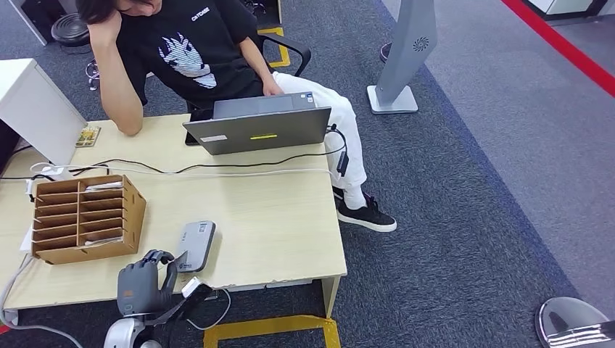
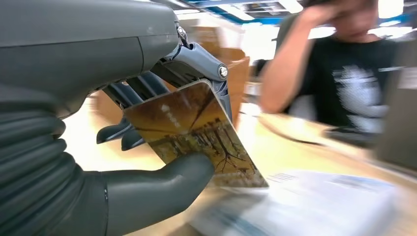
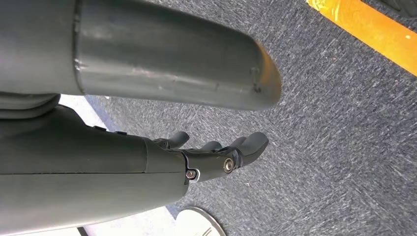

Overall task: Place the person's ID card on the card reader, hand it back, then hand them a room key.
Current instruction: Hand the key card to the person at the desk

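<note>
Down at the near edge of the table point(image 1: 290, 246), on the left, the left hand point(image 1: 145, 279) pinches the ID card point(image 2: 196, 135) between its thumb and fingers. The card stands tilted, with a brown tree picture on it. Its low edge hangs just above the card reader point(image 1: 196, 245), but I cannot tell if they touch. The reader is a flat grey box lying close to the table's near edge, just right of the hand.

Just left of the reader and a bit farther sits a brown wooden organizer point(image 1: 87, 217) with many slots. To the right of the reader the table top is bare wood all the way to its right edge.

Off to the right, over the grey carpet point(image 1: 471, 217), the right hand point(image 3: 216, 157) hangs low with its fingers loosely spread and nothing in it.

Farther back, a black cable point(image 1: 217, 165) runs across the table. Behind it stands a grey laptop point(image 1: 261, 123). Another small card point(image 1: 88, 135) lies far left. At the far edge sits a person point(image 1: 196, 51) in a black shirt, one elbow on the table.
</note>
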